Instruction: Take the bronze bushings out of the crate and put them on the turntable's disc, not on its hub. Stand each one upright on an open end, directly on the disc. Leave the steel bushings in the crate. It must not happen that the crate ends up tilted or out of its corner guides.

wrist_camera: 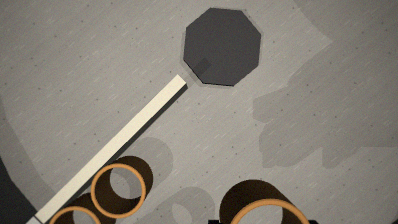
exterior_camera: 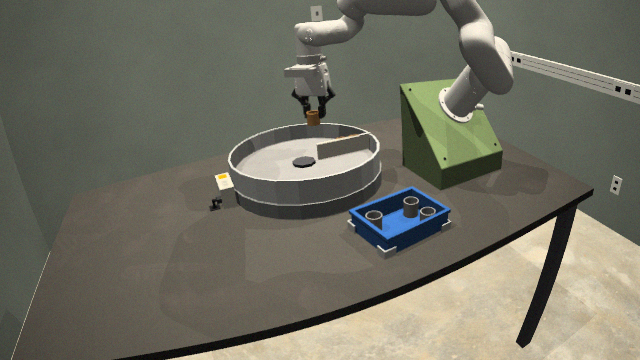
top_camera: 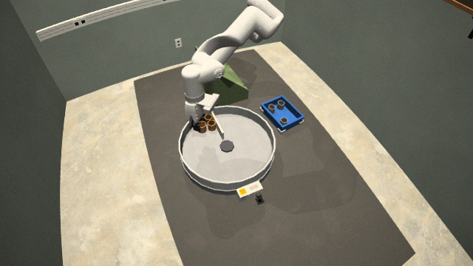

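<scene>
My gripper [top_camera: 199, 125] [exterior_camera: 314, 113] is shut on a bronze bushing [top_camera: 202, 127] [exterior_camera: 313, 119] [wrist_camera: 250, 192], held upright above the turntable's disc [top_camera: 244, 164] [wrist_camera: 100, 50], near the wall side of the ring. Two other bronze bushings stand upright on the disc beside the divider, one [top_camera: 211, 125] [wrist_camera: 143, 172] nearer the hub [top_camera: 227, 146] [exterior_camera: 304, 161] [wrist_camera: 222, 47] and one [top_camera: 208, 117] nearer the rim. The blue crate [top_camera: 293, 124] [exterior_camera: 417, 231] holds three steel bushings [top_camera: 272, 108] [exterior_camera: 411, 207] and no visible bronze one.
A thin pale divider [top_camera: 219, 125] [exterior_camera: 345, 147] [wrist_camera: 115, 145] runs from near the hub to the raised rim. The turntable's grey wall [exterior_camera: 305, 192] surrounds the disc. A green pedestal [top_camera: 236, 90] [exterior_camera: 470, 167] carries the arm. A small white box [top_camera: 250, 189] [exterior_camera: 224, 182] sits outside the turntable.
</scene>
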`<action>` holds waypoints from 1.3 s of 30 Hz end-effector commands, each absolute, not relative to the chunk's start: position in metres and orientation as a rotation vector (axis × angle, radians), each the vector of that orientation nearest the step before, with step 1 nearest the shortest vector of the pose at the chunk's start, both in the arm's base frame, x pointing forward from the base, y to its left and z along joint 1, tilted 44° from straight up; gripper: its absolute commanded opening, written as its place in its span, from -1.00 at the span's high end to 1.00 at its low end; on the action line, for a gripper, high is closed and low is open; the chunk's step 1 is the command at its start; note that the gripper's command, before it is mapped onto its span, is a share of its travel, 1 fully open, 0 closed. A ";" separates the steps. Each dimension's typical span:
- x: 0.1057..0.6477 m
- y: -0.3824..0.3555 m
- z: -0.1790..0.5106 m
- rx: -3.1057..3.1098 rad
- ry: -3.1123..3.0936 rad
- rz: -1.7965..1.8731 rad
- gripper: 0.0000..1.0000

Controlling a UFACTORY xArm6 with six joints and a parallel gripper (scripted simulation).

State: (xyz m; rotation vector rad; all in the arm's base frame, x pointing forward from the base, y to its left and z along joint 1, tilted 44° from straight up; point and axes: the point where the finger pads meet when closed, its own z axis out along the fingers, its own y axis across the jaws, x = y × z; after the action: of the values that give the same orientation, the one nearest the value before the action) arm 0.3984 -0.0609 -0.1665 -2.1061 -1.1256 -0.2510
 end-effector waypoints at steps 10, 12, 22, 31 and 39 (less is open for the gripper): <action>0.399 -0.056 -0.173 -2.109 -1.127 -0.254 1.00; 0.397 -0.050 -0.181 -2.109 -1.127 -0.254 1.00; 0.397 -0.047 -0.185 -2.109 -1.127 -0.254 1.00; 0.397 -0.046 -0.185 -2.109 -1.127 -0.254 1.00; 0.396 -0.044 -0.188 -2.109 -1.127 -0.254 1.00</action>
State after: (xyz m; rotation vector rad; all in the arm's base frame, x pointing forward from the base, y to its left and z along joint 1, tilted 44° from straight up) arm 0.3946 -0.0437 -0.1870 -2.1063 -1.1254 -0.2511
